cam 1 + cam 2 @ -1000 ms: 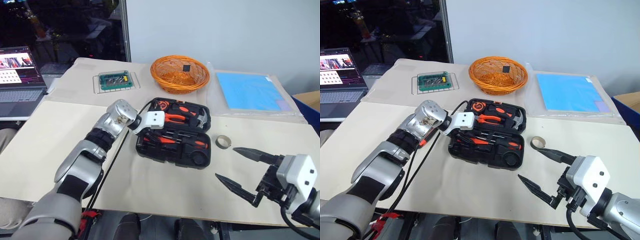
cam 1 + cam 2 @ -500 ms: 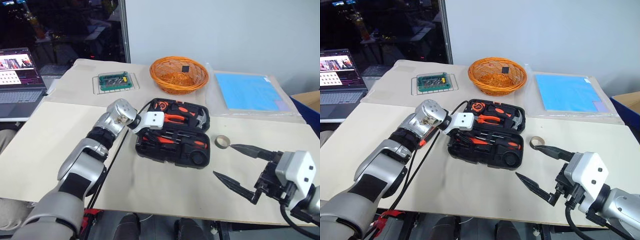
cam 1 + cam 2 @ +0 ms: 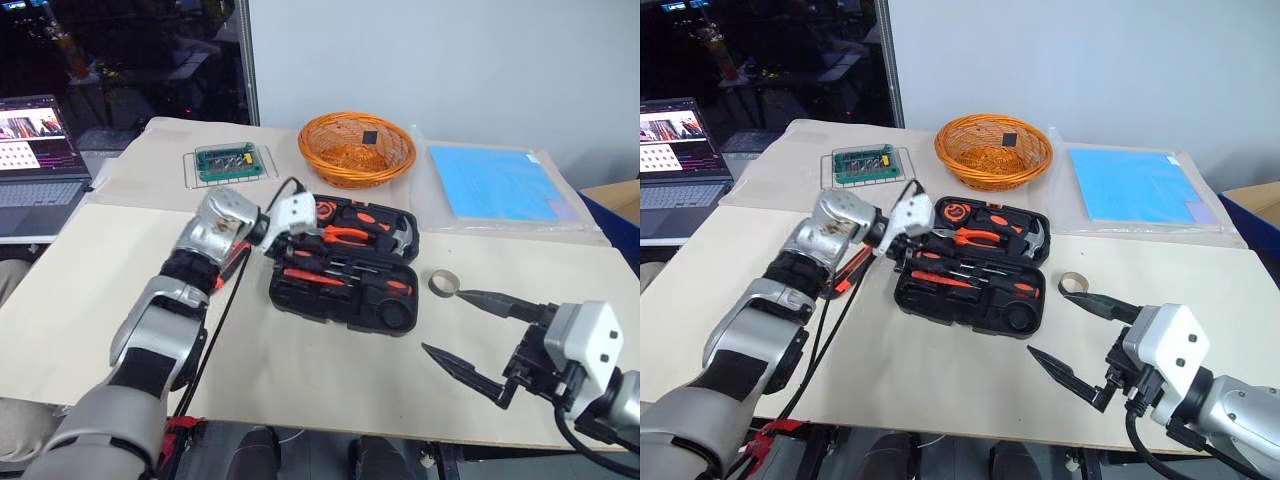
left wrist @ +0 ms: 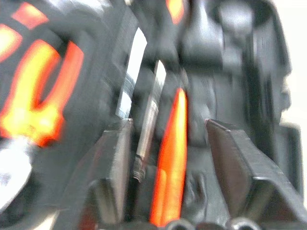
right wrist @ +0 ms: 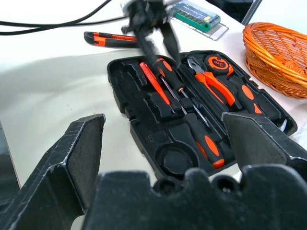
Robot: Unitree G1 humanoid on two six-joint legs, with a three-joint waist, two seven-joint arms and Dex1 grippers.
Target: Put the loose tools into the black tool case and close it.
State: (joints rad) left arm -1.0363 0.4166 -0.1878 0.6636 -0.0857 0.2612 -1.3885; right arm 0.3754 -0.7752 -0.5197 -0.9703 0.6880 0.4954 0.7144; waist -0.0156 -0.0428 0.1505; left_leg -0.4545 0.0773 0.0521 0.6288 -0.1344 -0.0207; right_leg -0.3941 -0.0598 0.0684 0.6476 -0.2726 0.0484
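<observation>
black moulded-plastic tool case (image 3: 345, 268), rounded corners, shaped recesses

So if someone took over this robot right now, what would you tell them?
Left claw: open, empty, over the left end of the open black tool case.
Right claw: wide open, empty, close to the tape roll.
Done: three screwdrivers lie in the case.
To do: the utility knife lies on the table left of the case, and the tape roll lies on the table right of it. Put both in, then close the case.
</observation>
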